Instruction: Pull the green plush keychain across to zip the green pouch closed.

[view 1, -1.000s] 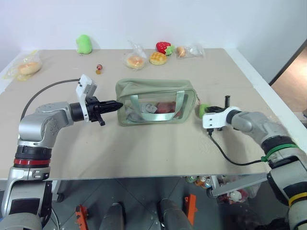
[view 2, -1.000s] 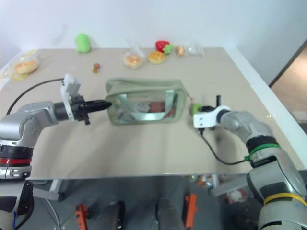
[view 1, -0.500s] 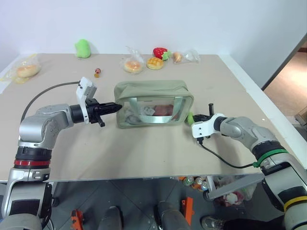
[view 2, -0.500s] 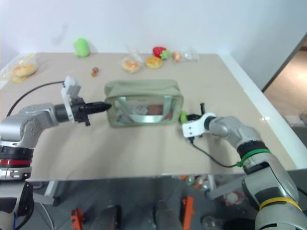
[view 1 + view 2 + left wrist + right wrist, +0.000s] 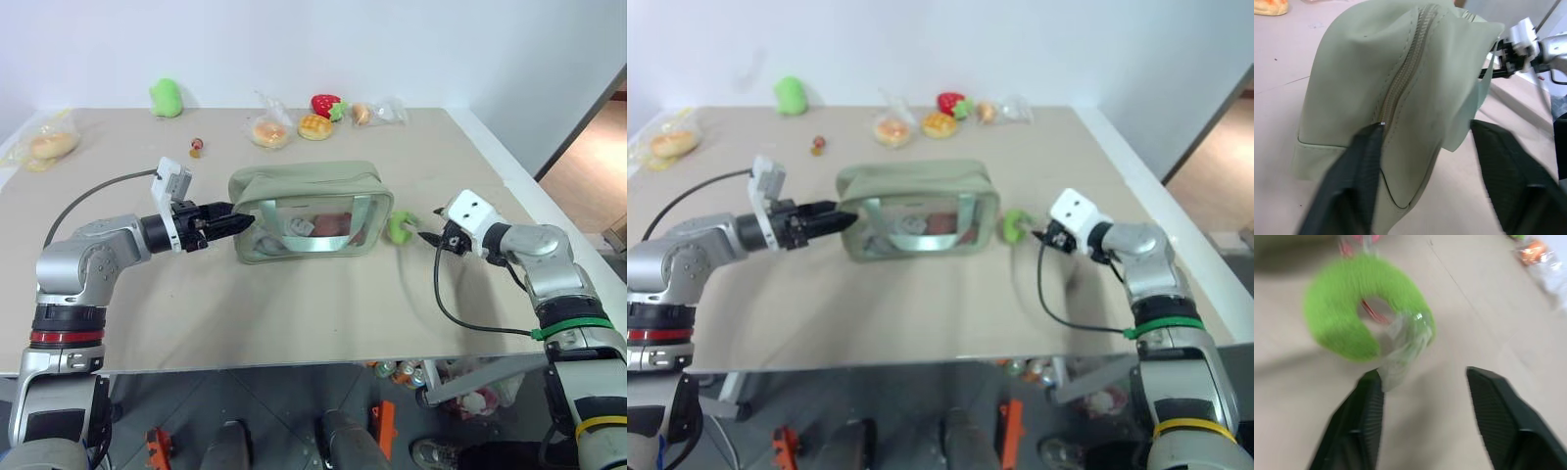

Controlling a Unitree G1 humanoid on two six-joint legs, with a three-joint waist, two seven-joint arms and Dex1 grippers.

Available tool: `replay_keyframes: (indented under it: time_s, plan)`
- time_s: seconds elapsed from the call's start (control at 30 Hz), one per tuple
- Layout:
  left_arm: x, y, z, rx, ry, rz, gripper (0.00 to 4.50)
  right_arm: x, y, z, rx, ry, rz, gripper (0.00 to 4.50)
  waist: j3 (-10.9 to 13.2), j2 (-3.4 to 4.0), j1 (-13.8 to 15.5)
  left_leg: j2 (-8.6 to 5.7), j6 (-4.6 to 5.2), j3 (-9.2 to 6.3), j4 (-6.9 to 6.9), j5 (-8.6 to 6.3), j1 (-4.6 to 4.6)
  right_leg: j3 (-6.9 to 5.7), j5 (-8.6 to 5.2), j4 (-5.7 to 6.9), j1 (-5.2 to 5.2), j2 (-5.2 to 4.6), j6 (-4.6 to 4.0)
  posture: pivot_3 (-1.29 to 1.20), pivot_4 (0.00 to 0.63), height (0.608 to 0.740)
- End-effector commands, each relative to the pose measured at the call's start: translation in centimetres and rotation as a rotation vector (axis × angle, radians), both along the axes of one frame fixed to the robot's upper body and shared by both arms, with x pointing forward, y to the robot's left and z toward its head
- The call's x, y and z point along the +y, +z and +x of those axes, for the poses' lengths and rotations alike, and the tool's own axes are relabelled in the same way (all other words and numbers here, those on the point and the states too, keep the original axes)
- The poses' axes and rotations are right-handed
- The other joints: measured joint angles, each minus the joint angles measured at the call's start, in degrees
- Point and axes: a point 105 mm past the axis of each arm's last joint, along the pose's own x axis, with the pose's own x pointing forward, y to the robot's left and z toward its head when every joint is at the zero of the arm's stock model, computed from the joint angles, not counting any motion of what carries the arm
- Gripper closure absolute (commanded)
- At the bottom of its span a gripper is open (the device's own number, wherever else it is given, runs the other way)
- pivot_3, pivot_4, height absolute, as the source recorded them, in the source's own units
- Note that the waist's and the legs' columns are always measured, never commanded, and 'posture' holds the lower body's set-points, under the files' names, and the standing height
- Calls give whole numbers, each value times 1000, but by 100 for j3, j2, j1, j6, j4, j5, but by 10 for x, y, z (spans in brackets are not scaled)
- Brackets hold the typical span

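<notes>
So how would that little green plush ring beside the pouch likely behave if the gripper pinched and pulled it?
The green plush keychain looks fuzzy and soft, so it would probably squash between the fingers rather than slip. It seems very light. A pinkish cord runs through its hole toward the green pouch, so pulling would likely tug that too.

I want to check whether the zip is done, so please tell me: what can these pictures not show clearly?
- Boxy sage-green fabric pouch: the zipper's far end, in the left wrist view, is hidden behind the pouch's own folded top.
- Items inside: too blurred behind the clear panel, head views.
- Lime-green ring-shaped plush keychain: cord attachment blurred, right wrist view.
</notes>
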Motion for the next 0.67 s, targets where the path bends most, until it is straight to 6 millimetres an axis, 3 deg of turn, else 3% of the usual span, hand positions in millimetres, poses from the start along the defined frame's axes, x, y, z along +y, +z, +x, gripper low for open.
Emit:
replay_keyframes:
  time_s: [0.03,0.2,0.37,0.67]
  plan:
    - [17,24,-13,-89,19,-12,1454,-7,48,-14,-53,24,171,1855,9,14,-5,0,-3,2,0,-2,-3,6,-1,0,-5,0,2,0,150,740]
    - [53,25,-33,-97,125,-46,1454,-2,76,-48,-15,122,358,1855,10,17,3,5,1,8,-7,-21,-10,5,-21,2,-19,0,-1,0,150,740]
    - [75,15,-42,-63,233,-85,1454,7,88,-74,18,194,537,1855,10,16,19,5,-6,12,-3,-32,-13,7,-34,1,-21,-2,-7,0,150,740]
    - [73,-1,-42,-28,260,-101,1454,16,61,-82,73,142,623,1855,11,10,60,3,-10,30,13,-34,-18,25,-37,-2,-31,-4,-11,0,150,740]
